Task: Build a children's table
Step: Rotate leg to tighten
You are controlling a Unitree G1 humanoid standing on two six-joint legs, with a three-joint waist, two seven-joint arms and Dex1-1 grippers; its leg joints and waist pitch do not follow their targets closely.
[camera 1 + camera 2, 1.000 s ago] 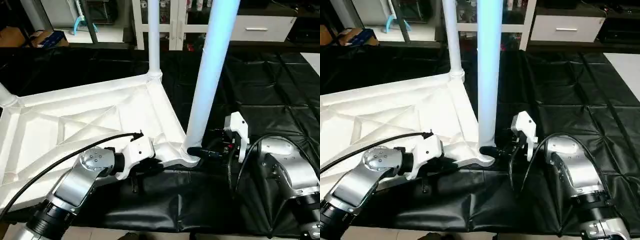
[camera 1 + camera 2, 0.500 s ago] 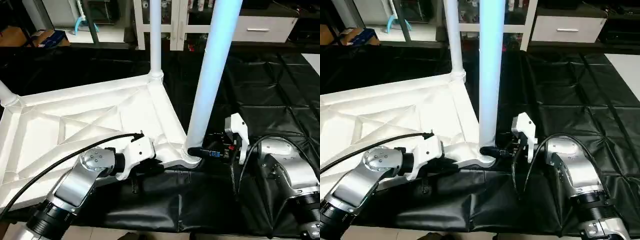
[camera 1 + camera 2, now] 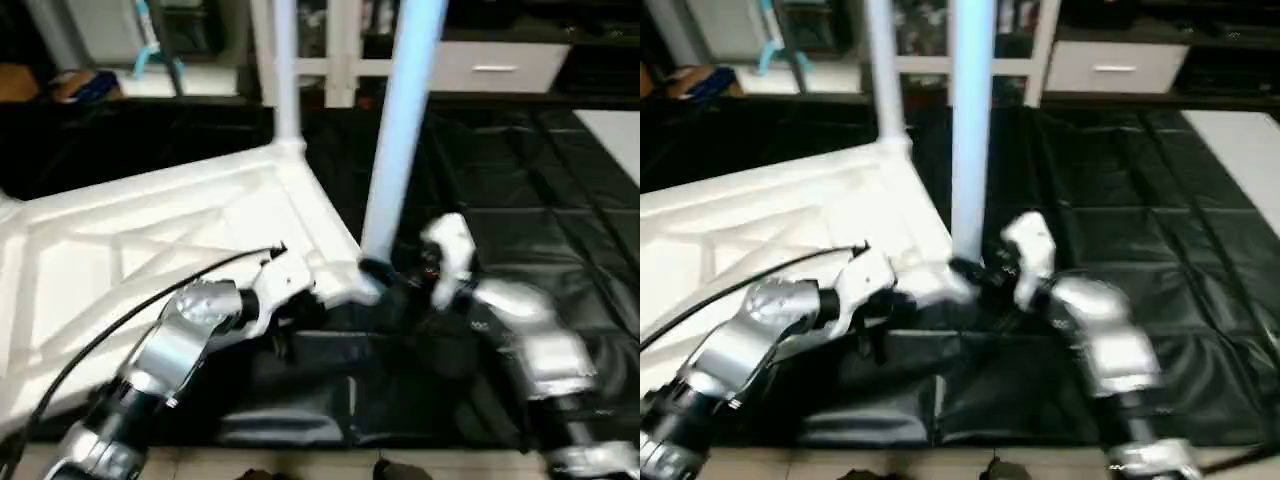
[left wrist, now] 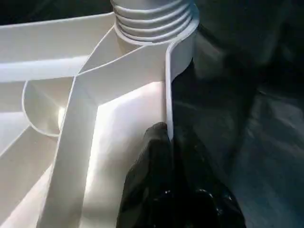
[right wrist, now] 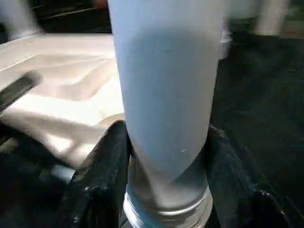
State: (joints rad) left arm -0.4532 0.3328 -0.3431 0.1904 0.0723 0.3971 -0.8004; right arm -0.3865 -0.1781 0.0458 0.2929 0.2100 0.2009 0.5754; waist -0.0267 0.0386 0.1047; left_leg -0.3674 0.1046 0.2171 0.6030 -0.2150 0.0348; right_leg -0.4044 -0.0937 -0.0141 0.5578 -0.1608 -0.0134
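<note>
The children's table lies upside down: its white ribbed tabletop [image 3: 150, 230] rests on black sheeting. Two white legs stand upright in its corner sockets, a far leg [image 3: 284, 70] and a near leg [image 3: 398, 130]. My left gripper [image 4: 171, 142] is shut on the tabletop's front rim [image 4: 167, 95], just short of the near corner's ridged socket [image 4: 152, 19]. At the foot of the near leg [image 5: 166, 95] is my right gripper [image 5: 165, 130], with one black finger [image 5: 107, 166] pressed against each side of the tube.
Black sheeting [image 3: 520, 180] covers the work surface to the right and front. White cabinets and a drawer [image 3: 500, 65] stand behind. A box [image 3: 80, 85] sits at the back left. A pale floor patch [image 3: 620, 130] shows at the right edge.
The head camera has shifted, moving the whole picture. My right gripper has closed in on the foot of the near leg. The left gripper keeps its hold on the rim.
</note>
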